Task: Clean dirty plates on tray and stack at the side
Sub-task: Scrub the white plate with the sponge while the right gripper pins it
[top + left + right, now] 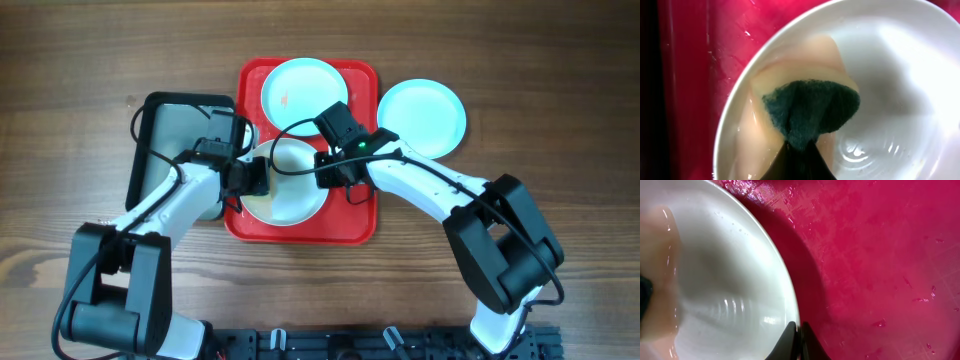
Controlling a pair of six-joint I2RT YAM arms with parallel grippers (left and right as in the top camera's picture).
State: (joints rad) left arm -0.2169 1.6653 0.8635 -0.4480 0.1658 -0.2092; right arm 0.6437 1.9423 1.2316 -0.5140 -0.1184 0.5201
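A white plate [290, 195] lies on the near half of the red tray [355, 225]. My left gripper [256, 178] is shut on a sponge [810, 112], green pad over a beige body, which presses on the plate's [900, 75] inner left side. My right gripper [326, 174] is shut on the white plate's right rim [792, 305], one finger inside and one outside [799, 329]. One light blue plate [300, 88] with a small reddish smudge lies on the tray's far half. Another light blue plate [422, 117] sits on the table right of the tray.
A dark grey metal tray [172, 135] stands just left of the red tray, under my left arm. The wet red tray floor [880, 255] shows right of the white plate. Bare wooden table [560, 120] surrounds everything.
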